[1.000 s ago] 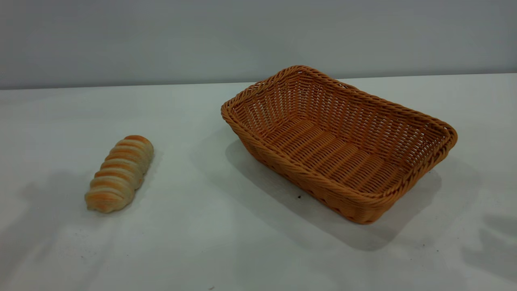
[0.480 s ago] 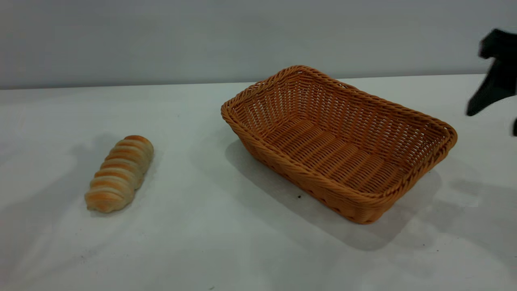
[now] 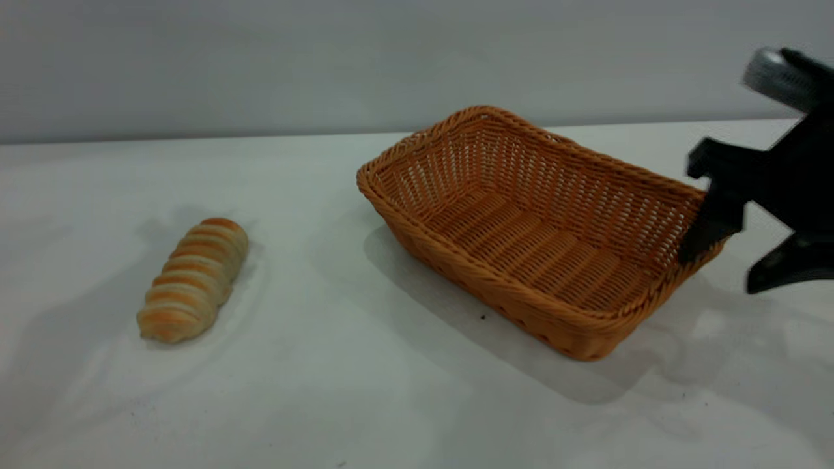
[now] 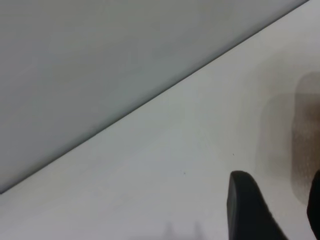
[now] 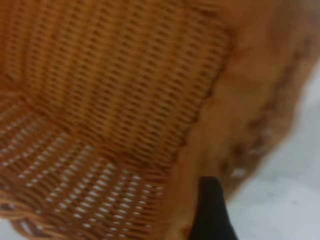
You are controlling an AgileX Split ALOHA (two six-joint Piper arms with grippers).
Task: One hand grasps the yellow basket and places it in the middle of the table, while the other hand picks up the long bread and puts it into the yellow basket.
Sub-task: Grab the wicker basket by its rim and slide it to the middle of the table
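The yellow basket (image 3: 547, 228) sits empty on the white table (image 3: 365, 391), right of centre. The long bread (image 3: 193, 280) lies on the table at the left. My right gripper (image 3: 722, 267) is open at the basket's right end, with one finger (image 3: 700, 238) over the rim and the other (image 3: 782, 272) outside it. In the right wrist view the basket's wall and floor (image 5: 115, 100) fill the picture, with one dark finger (image 5: 210, 212) at the rim. My left gripper (image 4: 280, 210) is open over bare table and does not show in the exterior view.
A grey wall stands behind the table's far edge (image 3: 195, 138). A few dark specks (image 3: 483, 317) lie on the table in front of the basket. A blurred tan patch (image 4: 306, 135) shows beyond my left gripper's fingers; I cannot tell what it is.
My right arm has come in from the right edge and dropped to the basket's right end. Shadows have shifted around the bread. The basket and the bread have not moved.
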